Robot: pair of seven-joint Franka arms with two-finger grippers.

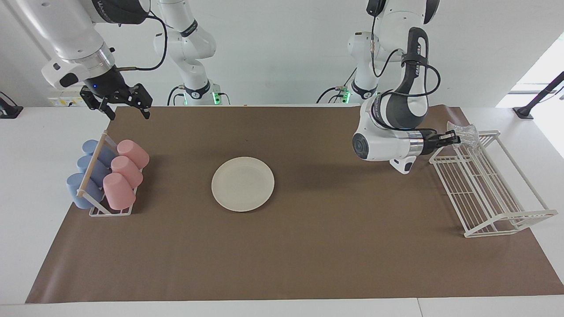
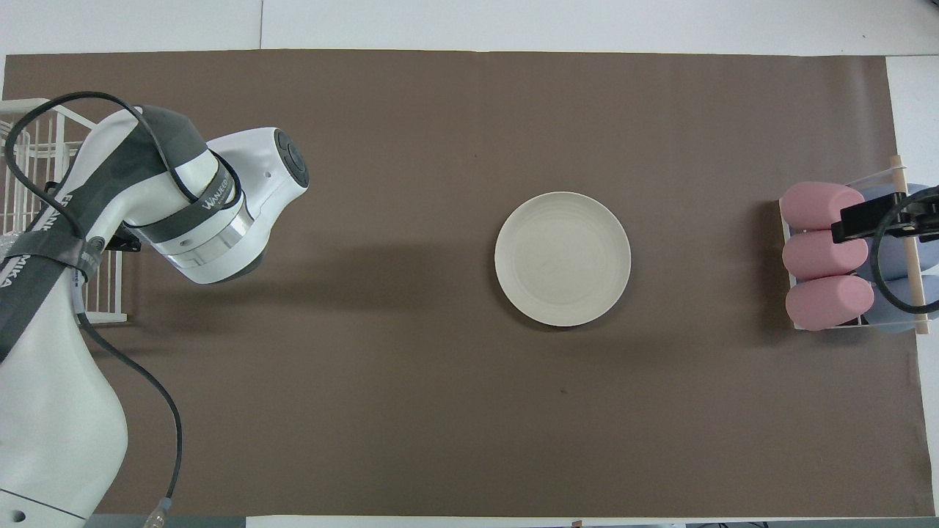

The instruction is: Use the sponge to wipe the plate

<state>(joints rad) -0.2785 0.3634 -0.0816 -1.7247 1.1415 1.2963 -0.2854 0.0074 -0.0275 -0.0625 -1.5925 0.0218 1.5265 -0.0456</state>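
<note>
The cream-white plate (image 1: 243,184) lies flat on the brown mat at mid-table, bare, and also shows in the overhead view (image 2: 563,258). My left gripper (image 1: 454,140) points sideways and is shut on the silvery mesh sponge (image 1: 463,131), holding it in the air over the end of the white wire rack (image 1: 487,189) that is nearest the robots. In the overhead view the left arm hides that gripper. My right gripper (image 1: 128,115) is open and empty, held high over the mat's edge beside the cup rack; it also shows in the overhead view (image 2: 873,220) over the cups.
A small rack of pink and blue cups (image 1: 108,176) lying on their sides stands at the right arm's end of the table. The white wire rack stands at the left arm's end. The brown mat (image 1: 282,255) covers most of the table.
</note>
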